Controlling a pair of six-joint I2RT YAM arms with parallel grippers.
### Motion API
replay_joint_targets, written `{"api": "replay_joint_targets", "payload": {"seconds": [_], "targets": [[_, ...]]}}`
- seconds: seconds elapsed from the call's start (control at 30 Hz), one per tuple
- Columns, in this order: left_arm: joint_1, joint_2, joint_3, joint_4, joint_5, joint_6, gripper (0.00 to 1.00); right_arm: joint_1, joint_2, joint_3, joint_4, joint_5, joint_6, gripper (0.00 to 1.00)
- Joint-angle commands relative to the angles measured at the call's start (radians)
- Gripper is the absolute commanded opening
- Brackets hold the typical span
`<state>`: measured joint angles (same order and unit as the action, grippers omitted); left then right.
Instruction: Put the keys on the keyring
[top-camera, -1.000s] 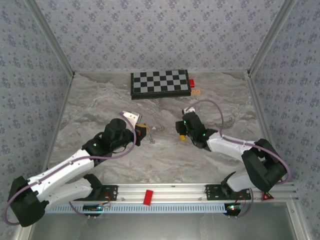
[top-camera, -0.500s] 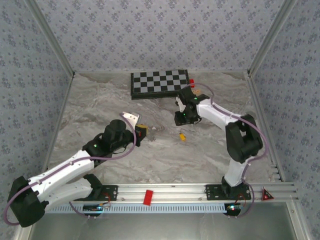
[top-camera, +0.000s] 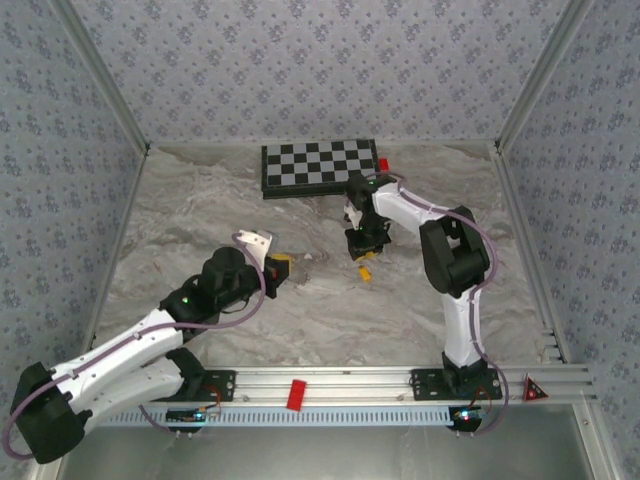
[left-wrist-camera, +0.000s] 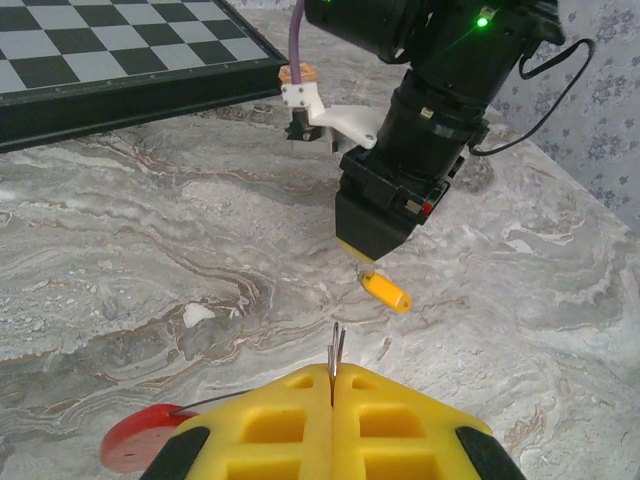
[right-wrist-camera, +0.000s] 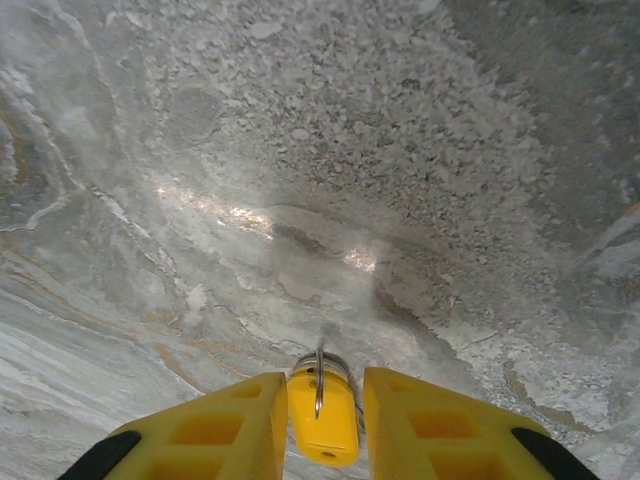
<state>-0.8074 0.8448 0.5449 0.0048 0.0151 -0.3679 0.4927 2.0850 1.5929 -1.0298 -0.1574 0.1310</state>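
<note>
A small yellow key (right-wrist-camera: 322, 415) with a little metal loop lies on the marble table (top-camera: 200, 220). It sits between the fingers of my right gripper (right-wrist-camera: 322, 378), which stands open with a gap on either side of it. In the top view that gripper (top-camera: 362, 252) points straight down over the key (top-camera: 366, 271). My left gripper (left-wrist-camera: 332, 380) is shut on the thin wire of the keyring (left-wrist-camera: 336, 345), whose red section (left-wrist-camera: 132, 446) shows at lower left. The key (left-wrist-camera: 386, 291) and the right gripper (left-wrist-camera: 360, 248) lie just beyond the left gripper (top-camera: 277, 266).
A chessboard (top-camera: 320, 165) lies at the back of the table, with a small red piece (top-camera: 384, 166) at its right end. Patterned walls close in the sides and back. The right arm's elbow (top-camera: 455, 250) stands to the right of the key.
The right gripper left the key on the table, lifted toward the chessboard, then came down over the key with its jaws narrowing. The left arm shifted slightly to the front and left, still shut.
</note>
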Motion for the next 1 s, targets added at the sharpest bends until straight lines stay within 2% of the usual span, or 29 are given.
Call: {"api": "replay_joint_targets", "payload": {"seconds": [0.0, 0.4, 0.97], "targets": [[-0.006, -0.021, -0.012, 0.054, 0.023, 0.001, 0.0, 0.006, 0.041, 0.049, -0.093, 0.001, -0.028, 0.26], [-0.006, -0.023, -0.023, 0.067, 0.023, 0.003, 0.0, 0.01, 0.089, 0.07, -0.118, -0.009, -0.038, 0.16], [-0.006, -0.019, -0.025, 0.069, 0.021, -0.001, 0.0, 0.012, 0.092, 0.088, -0.122, -0.021, -0.044, 0.14]]}}
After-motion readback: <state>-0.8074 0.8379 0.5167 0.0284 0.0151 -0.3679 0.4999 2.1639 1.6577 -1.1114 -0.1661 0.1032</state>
